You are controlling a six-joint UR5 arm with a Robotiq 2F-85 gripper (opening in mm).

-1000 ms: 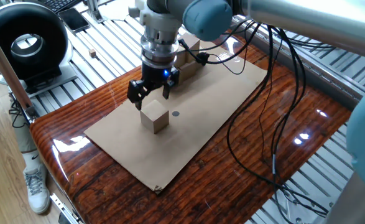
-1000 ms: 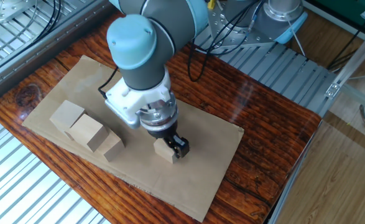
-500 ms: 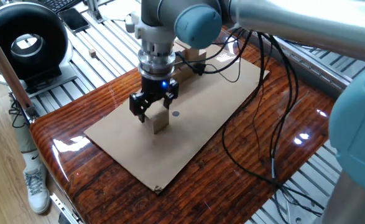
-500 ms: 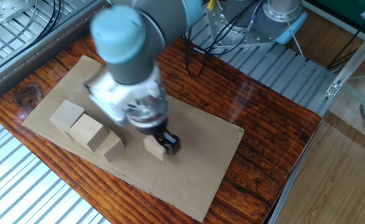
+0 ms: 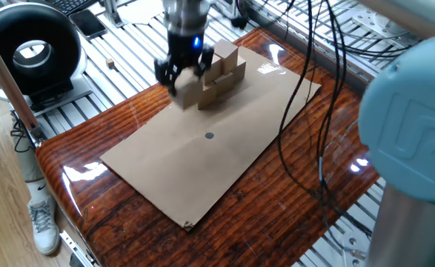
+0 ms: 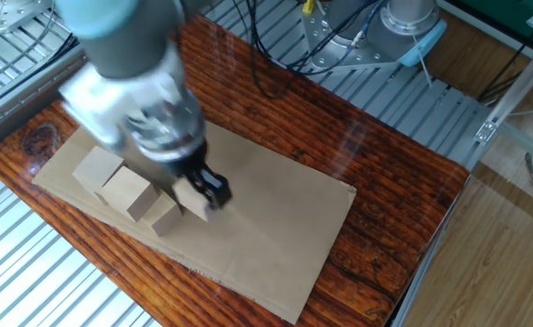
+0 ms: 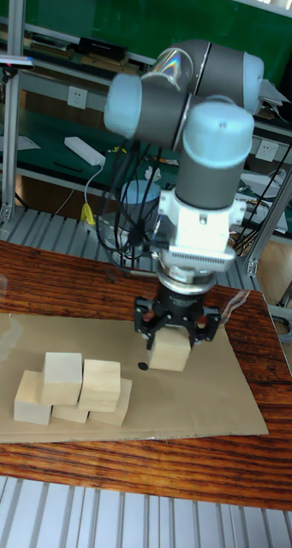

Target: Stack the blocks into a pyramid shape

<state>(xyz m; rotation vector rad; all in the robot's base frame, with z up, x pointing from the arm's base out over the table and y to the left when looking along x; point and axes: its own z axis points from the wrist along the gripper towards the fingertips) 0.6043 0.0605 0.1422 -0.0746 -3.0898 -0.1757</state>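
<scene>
My gripper (image 5: 185, 80) is shut on one tan wooden block (image 5: 190, 92) and holds it well above the cardboard sheet (image 5: 202, 170), close beside the pile. The pile (image 5: 221, 68) is made of several blocks, a bottom row with two more on top (image 7: 81, 381). In the tall fixed view the gripper (image 7: 173, 336) and held block (image 7: 169, 351) hang to the right of the pile. In the other fixed view the gripper (image 6: 201, 193) and its block (image 6: 192, 197) are right next to the row of blocks (image 6: 128, 193). Motion blurs the arm.
The cardboard sheet (image 6: 275, 227) lies on a glossy wooden table (image 5: 276, 215). A black round device (image 5: 28, 52) stands at the left on slatted metal. Black cables (image 5: 317, 111) hang from the arm over the table's right side. A small dark spot (image 5: 209, 135) marks the sheet.
The gripper came down over the lone block in the middle of the sheet, shut on it, and has carried it across the sheet to beside the pile.
</scene>
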